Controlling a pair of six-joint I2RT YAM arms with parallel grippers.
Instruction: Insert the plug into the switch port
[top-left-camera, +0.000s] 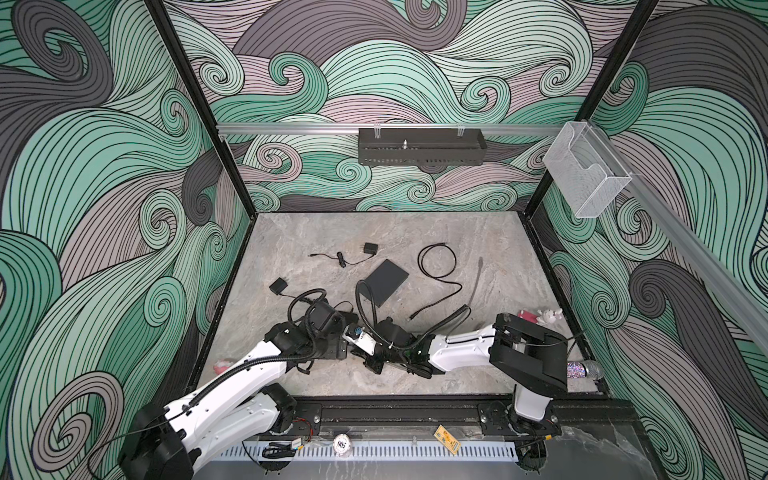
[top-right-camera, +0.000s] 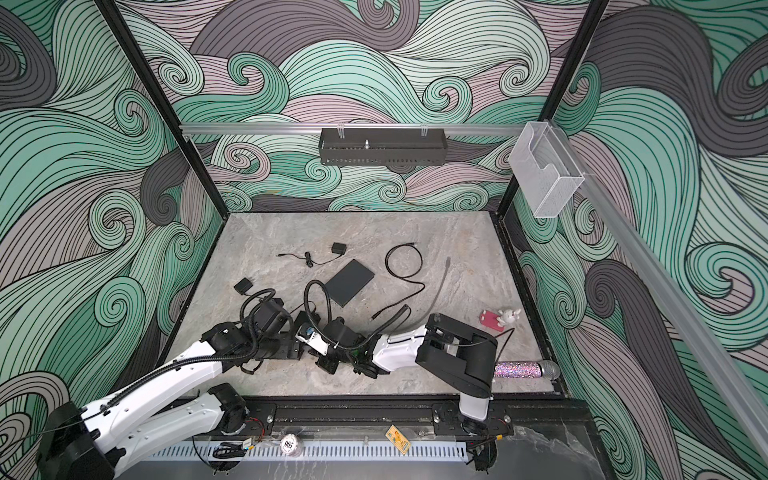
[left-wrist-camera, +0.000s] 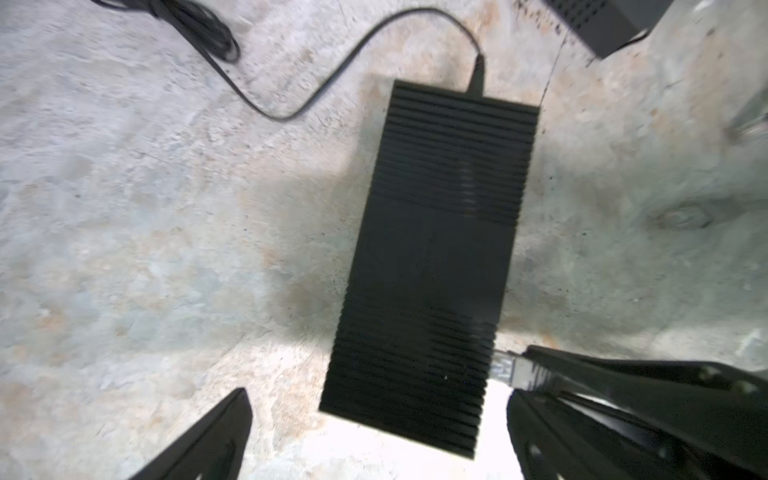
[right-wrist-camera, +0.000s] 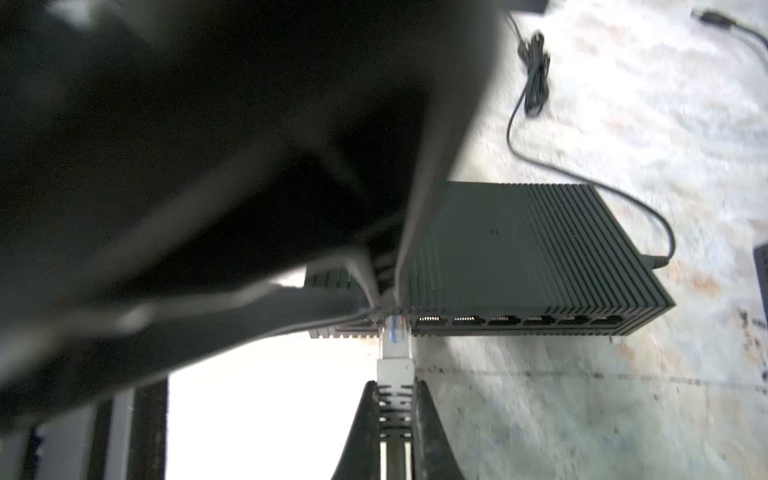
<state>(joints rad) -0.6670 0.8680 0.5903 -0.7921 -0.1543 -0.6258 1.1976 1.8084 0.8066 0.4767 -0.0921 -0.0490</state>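
A black ribbed rectangular network switch (left-wrist-camera: 436, 249) lies flat on the grey marbled stone desk (top-left-camera: 415, 232), near its front middle, with a thin black power cord (left-wrist-camera: 332, 83) entering its far short end. The left gripper (left-wrist-camera: 378, 395) hangs over the switch with its black fingers (left-wrist-camera: 216, 436) spread wide, one on each long side, neither touching the casing. In the right wrist view the right gripper (right-wrist-camera: 394, 384) has its fingers (right-wrist-camera: 432, 419) pressed onto the translucent grey cable plug (right-wrist-camera: 395, 349), pinching it by its rear. The plug's tip, with coloured wires visible inside, meets the switch's (right-wrist-camera: 519, 241) port face at the end of the port row beneath the left gripper's body; how deep it sits cannot be told. The same plug (left-wrist-camera: 505, 368) shows against the switch's side in the left wrist view. Farther back on the desk lie a flat black rectangular pad (top-left-camera: 383, 282) and a looped black cable (top-left-camera: 436, 266).
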